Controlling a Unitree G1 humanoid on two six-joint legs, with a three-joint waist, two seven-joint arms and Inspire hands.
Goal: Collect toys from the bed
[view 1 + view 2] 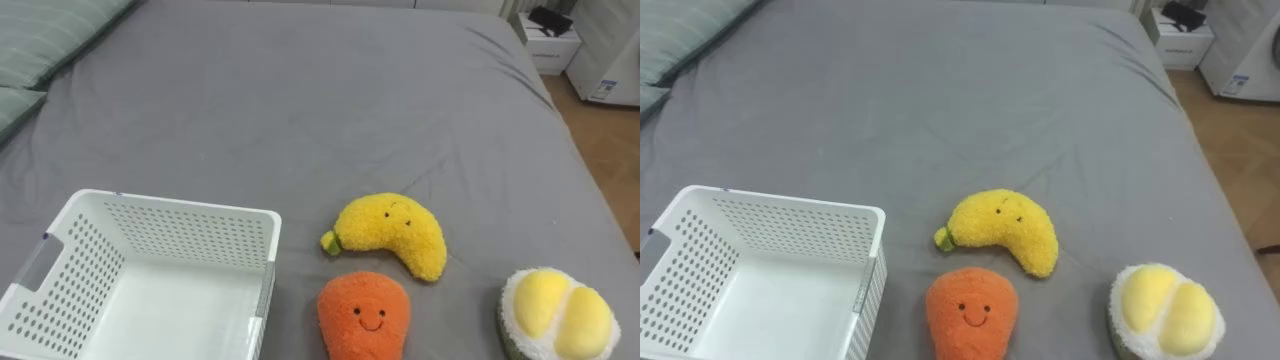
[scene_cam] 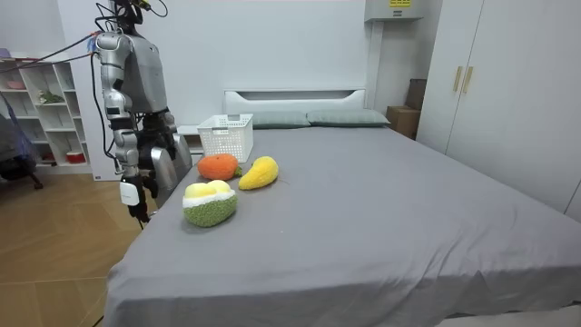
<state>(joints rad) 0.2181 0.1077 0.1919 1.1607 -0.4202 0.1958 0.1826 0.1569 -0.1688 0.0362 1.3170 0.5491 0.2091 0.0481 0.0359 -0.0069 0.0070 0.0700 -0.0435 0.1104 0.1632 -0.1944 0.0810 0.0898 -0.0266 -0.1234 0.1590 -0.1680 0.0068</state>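
Observation:
Three plush toys lie on the grey bed (image 1: 300, 110) near its front edge. A yellow banana plush (image 1: 395, 232) lies in the middle, with an orange smiling carrot plush (image 1: 363, 315) just in front of it. A green-and-yellow durian plush (image 1: 555, 312) sits at the right. A white perforated basket (image 1: 180, 205) stands empty to the left of the toys. In the room view I stand at the bedside, facing the toys, with my right hand (image 2: 132, 195) hanging at my side, below the level of the mattress top.
Green pillows (image 1: 40, 45) lie at the far left of the bed. A white bedside unit (image 1: 552, 45) stands past the bed's far right corner. Wooden floor (image 1: 610, 150) runs along the right edge. A shelf unit (image 2: 45, 118) stands behind me.

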